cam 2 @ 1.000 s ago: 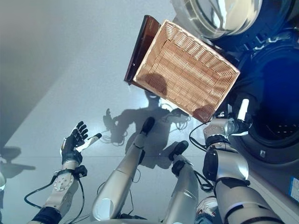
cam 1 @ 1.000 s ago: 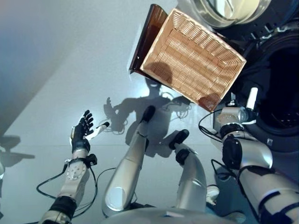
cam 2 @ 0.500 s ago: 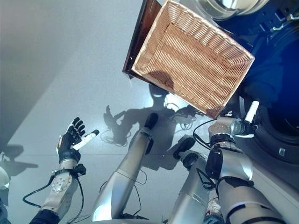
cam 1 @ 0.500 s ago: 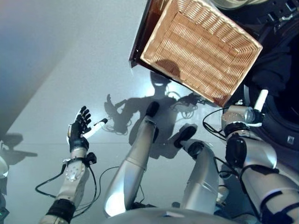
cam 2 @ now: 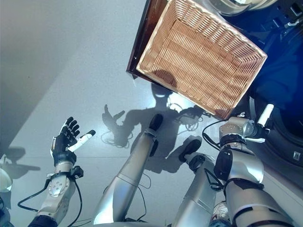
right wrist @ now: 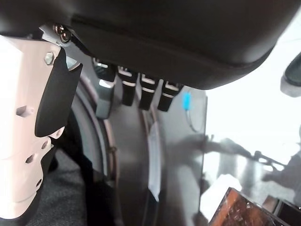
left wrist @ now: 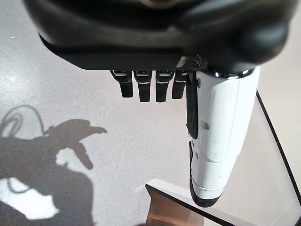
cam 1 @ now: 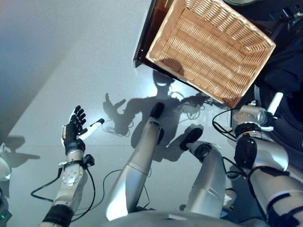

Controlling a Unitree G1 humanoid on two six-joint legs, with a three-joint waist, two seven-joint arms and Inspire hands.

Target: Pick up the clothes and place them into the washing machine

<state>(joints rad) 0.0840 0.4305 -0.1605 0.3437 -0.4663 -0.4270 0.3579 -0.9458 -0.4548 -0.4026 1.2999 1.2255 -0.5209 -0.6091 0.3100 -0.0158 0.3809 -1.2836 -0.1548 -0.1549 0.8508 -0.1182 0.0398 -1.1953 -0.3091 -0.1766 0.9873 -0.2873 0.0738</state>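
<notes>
Basket (cam 1: 210,47) empty, dark cloth visible at the washing machine opening; left robot hand (cam 1: 72,134) and right robot hand (cam 2: 258,126) spread, holding nothing; loading apparently not yet complete.

Head stereo pair: high, facing steeply down at the floor (cam 1: 57,56); wicker basket (cam 1: 210,49) at upper right, washing machine (cam 2: 284,94) along the right edge. Same scene in both eyes, slightly offset sideways.
Left wrist view: very close, along the left hand (left wrist: 141,89), over floor, dark board edge (left wrist: 188,207) beyond.
Right wrist view: equally close, along the right hand (right wrist: 136,89), toward the washing machine front.
</notes>
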